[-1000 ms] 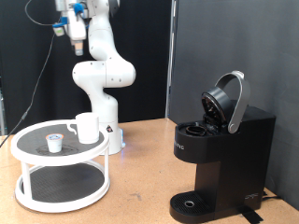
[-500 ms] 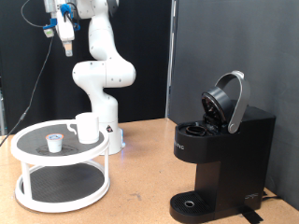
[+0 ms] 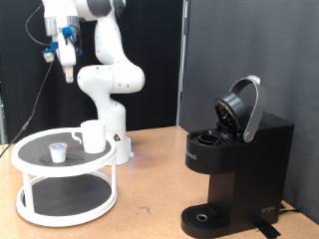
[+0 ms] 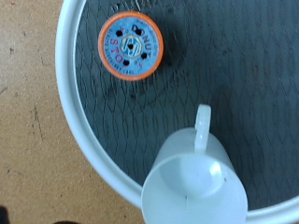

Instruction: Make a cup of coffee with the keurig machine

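The white cup (image 3: 93, 136) stands on the top tier of a round white stand (image 3: 22, 157) at the exterior view's left, with a small pod (image 3: 59, 151) beside it. In the wrist view the cup (image 4: 196, 182) shows from above, handle towards the orange-rimmed pod (image 4: 131, 46). The gripper (image 3: 67, 76) hangs high above the stand, pointing down, touching nothing. Its fingers do not show in the wrist view. The black keurig machine (image 3: 234, 169) stands at the exterior view's right with its lid (image 3: 244, 105) raised and its pod chamber open.
The stand has a dark mesh top, a white rim (image 4: 70, 103) and a lower tier (image 3: 65, 204). It sits on a wooden table (image 3: 150, 199). The arm's white base (image 3: 112, 119) stands just behind the stand. A grey panel stands behind the machine.
The gripper has swung towards the exterior view's left and come lower, now hanging over the stand. The cup, pod and machine have not moved.
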